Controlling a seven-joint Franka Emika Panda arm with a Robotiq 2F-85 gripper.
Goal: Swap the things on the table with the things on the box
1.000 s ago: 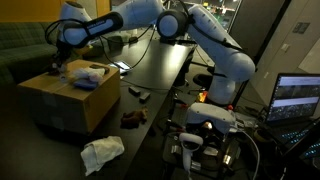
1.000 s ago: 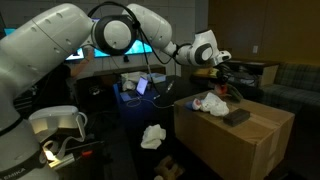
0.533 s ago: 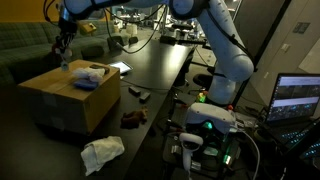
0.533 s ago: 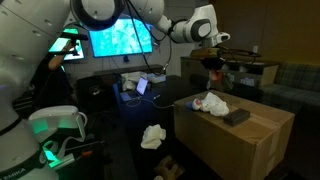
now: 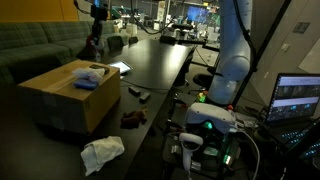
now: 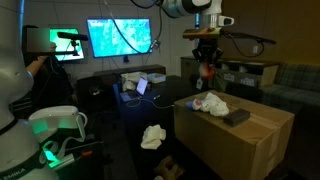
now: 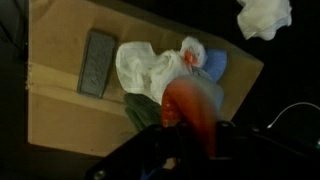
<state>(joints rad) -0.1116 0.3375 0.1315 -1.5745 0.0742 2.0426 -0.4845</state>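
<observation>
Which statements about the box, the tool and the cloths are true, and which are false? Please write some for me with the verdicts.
1. The tool holds a red object high over the box. True.
2. The top of the box is bare. False: a white cloth and a flat grey object lie on it.
3. A blue thing lies next to the white cloth on the box. True.
4. Both white cloths lie on the box. False: a second cloth lies lower down, beside the box.
</observation>
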